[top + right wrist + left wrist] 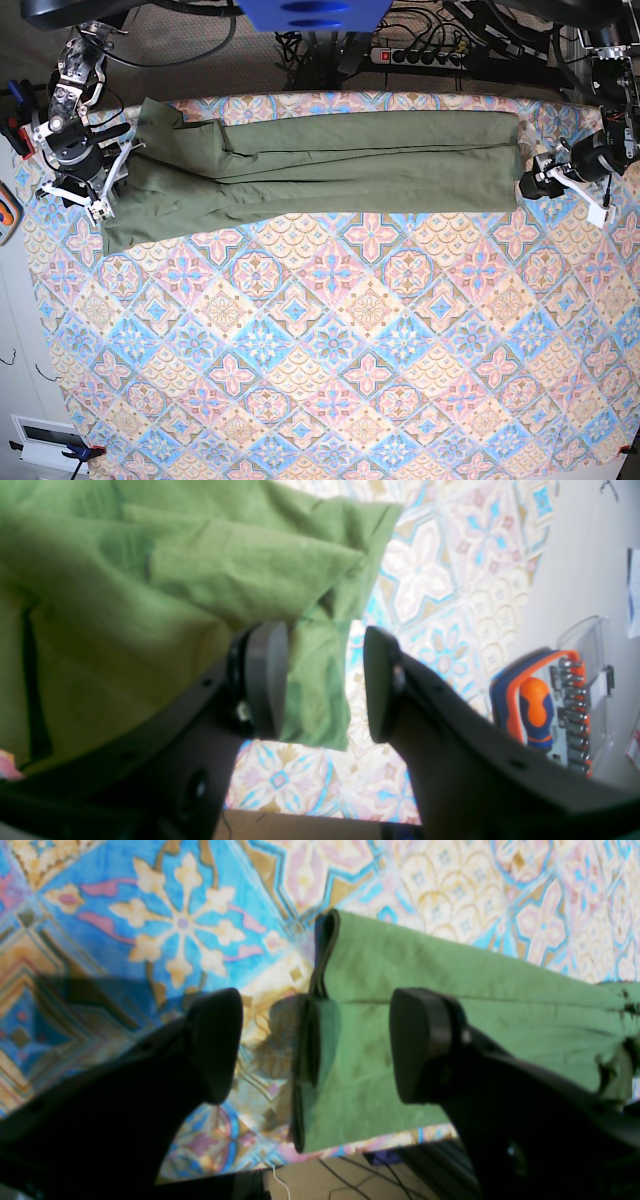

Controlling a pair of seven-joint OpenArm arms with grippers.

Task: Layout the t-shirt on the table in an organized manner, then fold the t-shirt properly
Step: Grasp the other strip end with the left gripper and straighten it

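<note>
Beyond the far edge of the bench, a dark floor (pixel 230 70) carries a tangle of black cables (pixel 420 25) and a white power strip (pixel 425 55) with several plugs in it. A blue block (pixel 312 14) sits at the top centre of the base view. To the side lies a pale floor (pixel 580 555), where an orange and blue screwdriver bit set (pixel 547 712) stands open beside a clear lid (pixel 592 635). Light is soft and even, with faint shadows.

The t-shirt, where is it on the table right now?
In the base view the t-shirt lies as a long folded strip along the far edge of the table, stretching between the right hand and the left hand.
</note>
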